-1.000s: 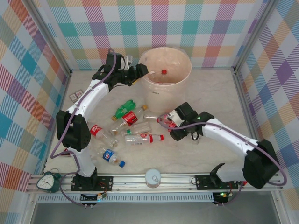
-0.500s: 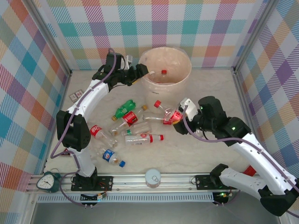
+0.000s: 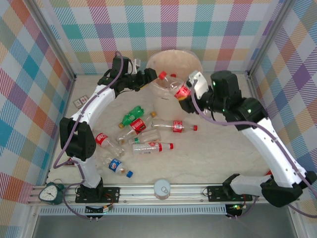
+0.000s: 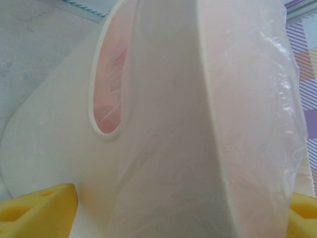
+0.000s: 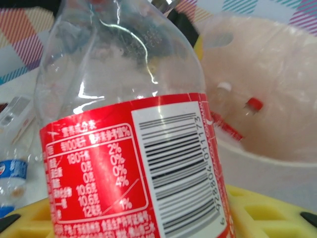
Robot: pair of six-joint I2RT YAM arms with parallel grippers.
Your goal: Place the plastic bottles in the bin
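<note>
The bin (image 3: 173,51) is wide, yet the bottle (image 3: 173,84) hangs by its near rim, not mid-mouth — released here it could clip the rim and bounce onto the worktop (image 3: 213,158). Right arm (image 3: 257,130) reaches high and forward, right jaws clamped on the bottle's label. Left jaws straddle the bin's left rim — open, not gripping.

1. Close against the bin (image 4: 163,148): cream wall and thick rolled rim, running top to bottom.
2. Oval handle opening (image 4: 106,94) at left, pink inside.
3. Clear plastic liner (image 4: 270,99) draped over the right side.
4. Yellow fingertips (image 4: 37,210) in both lower corners, wide apart, bin between.
5. Pale table (image 4: 34,29) at upper left.
</note>
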